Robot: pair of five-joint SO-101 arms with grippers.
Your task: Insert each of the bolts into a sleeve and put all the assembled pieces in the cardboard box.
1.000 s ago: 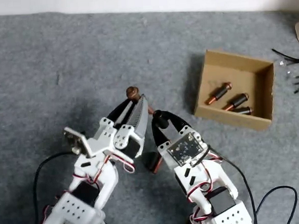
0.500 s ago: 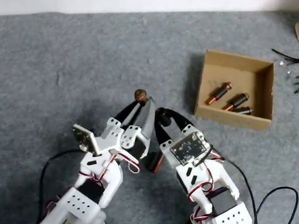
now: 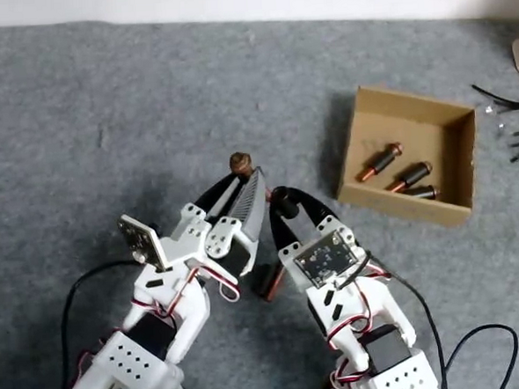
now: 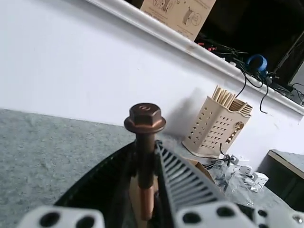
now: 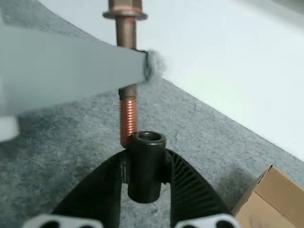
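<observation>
Copper-toned and hard by the look: judged the bolt (image 4: 144, 147) stiff, slick and weighty, best pinched on the plain shank under the head. Found it just so, upright, clamped in the left end effector (image 3: 241, 182), threads hanging free below. Spotted the black sleeve (image 5: 144, 164) gripped mid-body by the right end effector (image 3: 278, 202), bore upward, thread tip just beside its rim. Reckoned it rigid too, and liable to swivel if knocked off-axis. Couldn't tell whether tip and rim were touching. Saw the sleeve's lower end below the fingertips. Counted three finished pieces in the box (image 3: 401, 205), well apart on the table (image 3: 104, 107).
</observation>
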